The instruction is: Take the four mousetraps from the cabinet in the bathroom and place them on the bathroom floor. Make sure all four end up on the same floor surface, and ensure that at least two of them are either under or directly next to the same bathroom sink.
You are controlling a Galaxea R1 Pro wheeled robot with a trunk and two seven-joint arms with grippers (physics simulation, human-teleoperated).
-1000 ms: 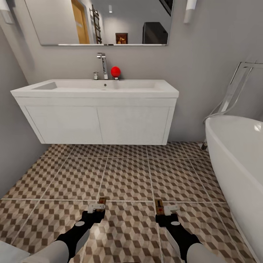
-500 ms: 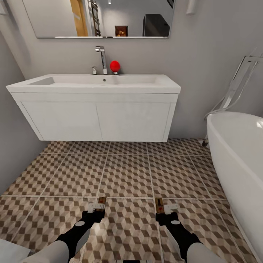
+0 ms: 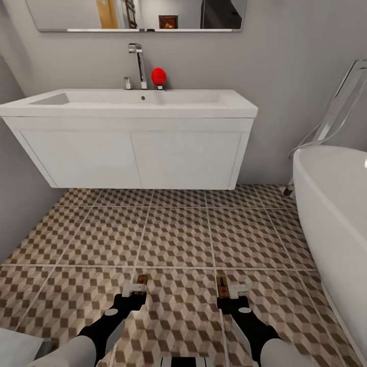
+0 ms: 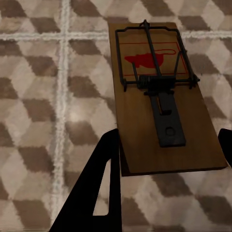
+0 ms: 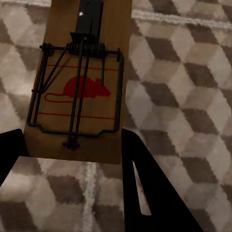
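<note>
**Now carrying two mousetraps toward the sink**

Evidently each arm is bringing one trap along. The left pincer (image 3: 134, 288) is gripping a mousetrap (image 4: 159, 96) by the edges of its wooden board, wire and red mouse mark facing up, and the right pincer (image 3: 230, 291) is clamping a second mousetrap (image 5: 82, 82) the same way. Holding the boards flat and low is probably making it easier to set them down level.

Both traps are hanging just above the bathroom floor (image 3: 173, 234), with its brown, beige and white cube-printed tiles and pale grout lines. The wall-hung white sink (image 3: 132, 137) is standing well ahead of the pincers, its chrome tap (image 3: 136, 63) and a red ball (image 3: 158, 76) at the back rim, a mirror (image 3: 137, 15) above. A white bathtub (image 3: 331, 204) is filling the right side. To count as next to the sink, the traps likely need carrying closer first.
</note>
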